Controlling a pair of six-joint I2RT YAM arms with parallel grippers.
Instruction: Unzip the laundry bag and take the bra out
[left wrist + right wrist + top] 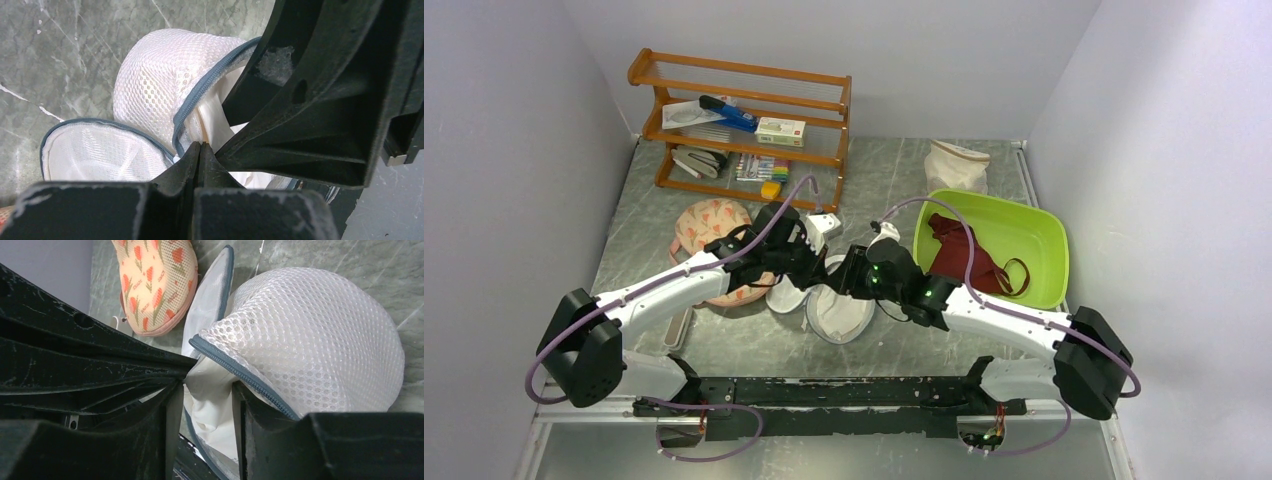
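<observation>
Two halves of the laundry bag lie open in the middle of the top view, between the arms. White inner cloth shows inside it. A dark red cloth lies in the green tub at the right of the frame. The left gripper is pinched tight on the white cloth inside the bag. The right gripper has its fingers apart with the white cloth between them; I cannot tell if it squeezes the cloth. A cream sack stands just above the tub. A peach flowery pad lies left of the bag. The wooden rack at upper left holds pens and a small box.
</observation>
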